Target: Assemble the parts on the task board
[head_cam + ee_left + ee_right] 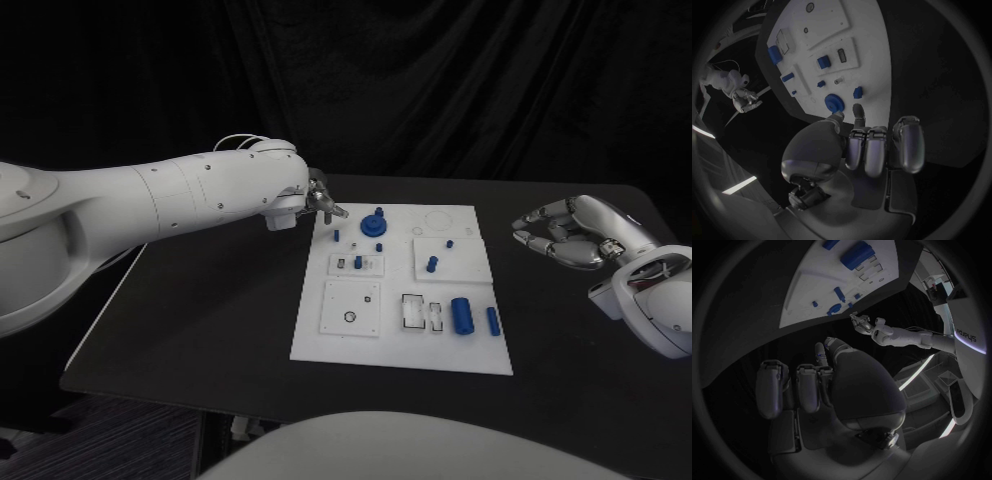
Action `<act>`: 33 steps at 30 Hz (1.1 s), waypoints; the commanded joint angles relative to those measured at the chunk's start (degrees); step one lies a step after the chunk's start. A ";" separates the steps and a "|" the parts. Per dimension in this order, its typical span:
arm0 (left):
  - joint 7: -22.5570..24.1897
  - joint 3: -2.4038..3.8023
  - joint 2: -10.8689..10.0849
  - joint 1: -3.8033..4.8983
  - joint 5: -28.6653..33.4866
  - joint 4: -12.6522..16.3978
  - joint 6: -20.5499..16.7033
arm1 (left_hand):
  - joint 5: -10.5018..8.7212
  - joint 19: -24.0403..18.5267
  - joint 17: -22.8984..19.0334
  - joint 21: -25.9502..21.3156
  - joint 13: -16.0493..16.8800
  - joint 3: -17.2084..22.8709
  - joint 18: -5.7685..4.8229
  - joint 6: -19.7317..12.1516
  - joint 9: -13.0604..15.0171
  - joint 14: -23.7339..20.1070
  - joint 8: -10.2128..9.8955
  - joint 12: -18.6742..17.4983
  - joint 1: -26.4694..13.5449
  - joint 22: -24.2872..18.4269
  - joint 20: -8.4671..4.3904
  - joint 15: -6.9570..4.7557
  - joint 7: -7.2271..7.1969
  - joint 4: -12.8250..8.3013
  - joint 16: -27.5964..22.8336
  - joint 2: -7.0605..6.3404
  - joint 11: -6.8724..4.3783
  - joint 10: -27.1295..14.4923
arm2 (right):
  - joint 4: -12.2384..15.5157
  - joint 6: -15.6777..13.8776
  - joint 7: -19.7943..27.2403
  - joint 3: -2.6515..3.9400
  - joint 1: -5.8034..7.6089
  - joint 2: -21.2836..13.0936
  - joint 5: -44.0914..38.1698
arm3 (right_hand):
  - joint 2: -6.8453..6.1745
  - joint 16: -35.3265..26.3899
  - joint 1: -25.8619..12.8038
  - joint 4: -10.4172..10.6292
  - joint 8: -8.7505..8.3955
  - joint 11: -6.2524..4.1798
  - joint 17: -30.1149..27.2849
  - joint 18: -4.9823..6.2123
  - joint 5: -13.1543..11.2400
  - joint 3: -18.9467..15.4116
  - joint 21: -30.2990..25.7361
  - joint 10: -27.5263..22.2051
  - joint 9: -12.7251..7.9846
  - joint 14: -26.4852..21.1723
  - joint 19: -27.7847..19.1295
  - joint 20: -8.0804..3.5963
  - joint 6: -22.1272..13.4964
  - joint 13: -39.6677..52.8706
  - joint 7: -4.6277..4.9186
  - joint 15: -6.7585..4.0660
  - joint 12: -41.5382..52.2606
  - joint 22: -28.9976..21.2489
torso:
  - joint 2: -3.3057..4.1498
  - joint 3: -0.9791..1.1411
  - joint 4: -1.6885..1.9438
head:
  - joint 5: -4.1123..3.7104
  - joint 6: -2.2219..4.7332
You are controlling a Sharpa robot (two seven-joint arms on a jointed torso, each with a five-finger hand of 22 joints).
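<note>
The white task board (329, 340) lies mid-table with several blue parts on it. A round blue knob (375, 226) stands near its far left corner, a small blue piece (336, 237) beside it. A thick blue cylinder (462, 313) and a slim one (493, 320) lie near the front right. My left hand (320, 203) hovers just off the far left corner, close to the knob (834, 103); its fingers (873, 145) are curled and hold nothing. My right hand (567, 232) hangs to the right of the board, its curled fingers (811, 385) holding nothing.
Small blue pegs (433, 264) stand in the board's middle plates. An open rectangular slot (414, 311) and a ring-shaped hole (351, 318) sit near the front. Bare black table (202, 320) stretches to the left of the board and in front of it.
</note>
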 commanded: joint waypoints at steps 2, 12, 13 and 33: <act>1.62 0.06 0.87 -0.71 -0.28 -1.60 1.00 | -0.19 -0.57 15.10 -0.44 15.09 -0.22 -0.52 -0.59 -0.13 5.95 -0.76 0.20 0.42 1.77 0.20 -0.01 0.13 0.33 0.20 0.21 -0.04 5.84 | 0.24 0.27 -0.21 0.04 -0.17 -0.16 0.22 | 0.21 -0.31 0.52 -0.06 -0.32 -0.17 5.92 0.89 0.27 0.53 -0.34 0.08 -0.09 4.06 2.12 0.05 0.37 7.74 0.08 0.07 -0.25 10.99 | -0.10 0.06 0.03 | -0.13 0.01; 2.62 0.06 1.58 -1.74 -0.28 -2.74 1.14 | -0.13 -1.32 15.10 -1.26 15.09 -0.49 -0.29 -1.12 -0.73 5.95 -2.24 0.20 0.77 1.02 0.44 0.26 0.49 0.62 0.20 0.39 0.28 5.84 | 0.27 0.50 -0.44 0.04 -0.16 -0.19 0.46 | 0.21 -0.31 0.52 -0.06 -0.32 -0.17 5.92 0.89 0.27 0.53 -0.34 0.08 -0.09 4.06 2.12 0.05 0.37 7.74 0.08 0.07 -0.25 10.99 | -0.11 0.18 -0.01 | -0.23 0.01; 2.66 0.06 1.61 -1.78 -0.28 -2.78 1.19 | -0.13 -1.32 15.10 -1.26 15.09 -0.49 -0.29 -1.12 -0.73 5.95 -2.24 0.20 0.77 1.02 0.44 0.26 0.49 0.62 0.20 0.39 0.28 5.84 | 0.26 0.51 -0.45 0.04 -0.16 -0.18 0.47 | 0.21 -0.31 0.52 -0.06 -0.32 -0.17 5.92 0.89 0.27 0.53 -0.34 0.08 -0.09 4.06 2.12 0.05 0.37 7.74 0.08 0.07 -0.25 10.99 | -0.12 0.18 -0.01 | -0.22 0.01; 2.53 0.06 1.75 -2.45 2.43 -3.50 2.40 | 0.19 -2.20 15.10 -2.23 15.09 -0.62 -0.02 -1.18 -1.05 5.95 -3.28 0.20 1.71 0.15 0.71 0.53 0.72 0.20 0.20 0.24 0.53 5.84 | -0.37 1.02 -0.61 0.04 -0.17 0.25 0.51 | 0.20 -0.37 0.59 -0.13 -0.37 -0.18 5.82 0.91 0.35 0.64 -0.41 0.05 -0.13 4.04 2.09 0.04 0.33 7.69 0.08 0.06 -0.28 10.96 | -0.25 0.18 0.05 | -0.08 0.01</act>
